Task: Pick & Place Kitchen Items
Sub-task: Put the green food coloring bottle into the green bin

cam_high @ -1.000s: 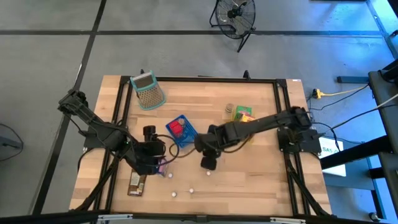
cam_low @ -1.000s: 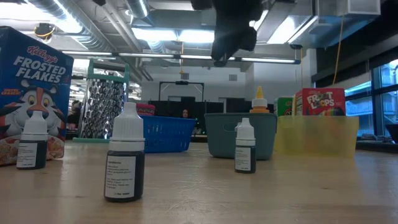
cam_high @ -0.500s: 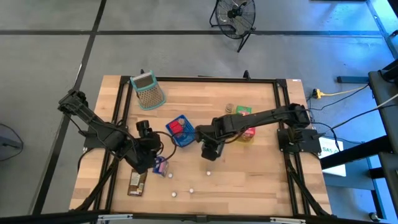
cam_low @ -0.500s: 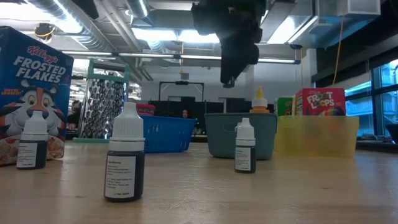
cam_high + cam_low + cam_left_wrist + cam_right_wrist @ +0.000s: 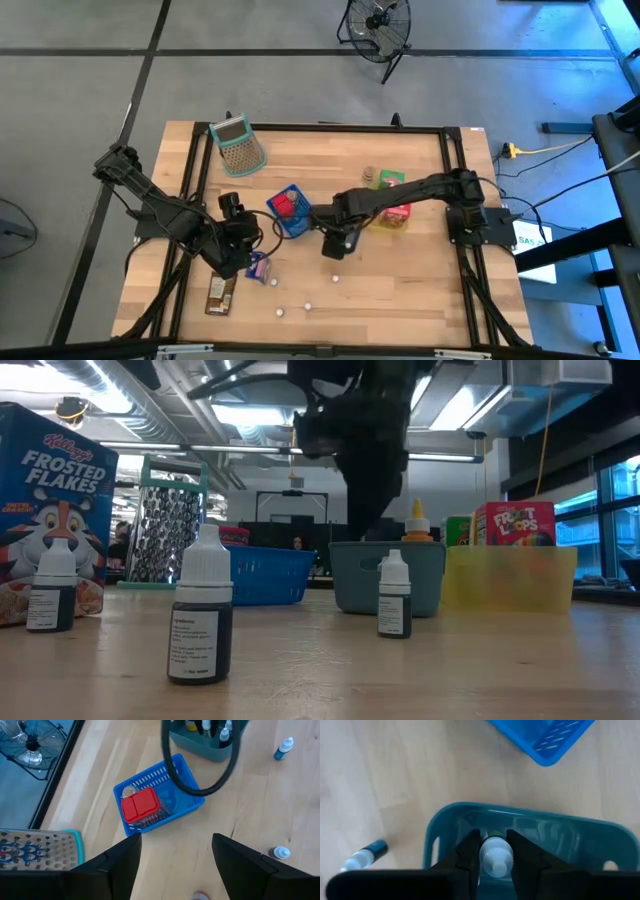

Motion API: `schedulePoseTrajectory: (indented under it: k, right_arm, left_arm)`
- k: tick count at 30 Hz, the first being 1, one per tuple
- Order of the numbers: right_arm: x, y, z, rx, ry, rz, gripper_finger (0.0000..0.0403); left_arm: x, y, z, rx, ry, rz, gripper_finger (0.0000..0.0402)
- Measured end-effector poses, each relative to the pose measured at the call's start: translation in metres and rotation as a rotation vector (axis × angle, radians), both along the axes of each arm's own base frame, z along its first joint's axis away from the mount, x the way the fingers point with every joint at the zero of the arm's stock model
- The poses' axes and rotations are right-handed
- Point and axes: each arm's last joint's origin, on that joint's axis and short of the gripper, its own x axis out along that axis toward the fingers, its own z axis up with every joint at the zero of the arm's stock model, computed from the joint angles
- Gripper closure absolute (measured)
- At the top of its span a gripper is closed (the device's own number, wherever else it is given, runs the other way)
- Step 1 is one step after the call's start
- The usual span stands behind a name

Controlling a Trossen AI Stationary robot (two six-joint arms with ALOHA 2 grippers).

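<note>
Hovering over teal bin (image 5: 530,827), right gripper (image 5: 492,851) clamped on white-capped bottle (image 5: 496,854).

Grater (image 5: 238,146), blue basket (image 5: 301,222), teal bin (image 5: 440,827), floor fan (image 5: 379,22)

Blue basket (image 5: 177,787) w/ red box (image 5: 140,805); teal bin (image 5: 530,837); white-capped bottle (image 5: 496,855); yellow tray (image 5: 510,578)

Three trays (image 5: 385,574), several dropper bottles (image 5: 200,620)
</note>
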Motion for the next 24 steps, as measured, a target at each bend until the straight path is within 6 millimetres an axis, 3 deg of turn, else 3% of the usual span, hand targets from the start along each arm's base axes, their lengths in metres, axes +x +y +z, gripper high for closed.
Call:
schedulePoseTrajectory:
  k: [24]
  right_arm:
    - [0.010, -0.001, -0.028, 0.023, 0.039, 0.017, 0.0320]
  left_arm:
    - [-0.001, -0.001, 0.000, 0.001, -0.002, -0.005, 0.0162]
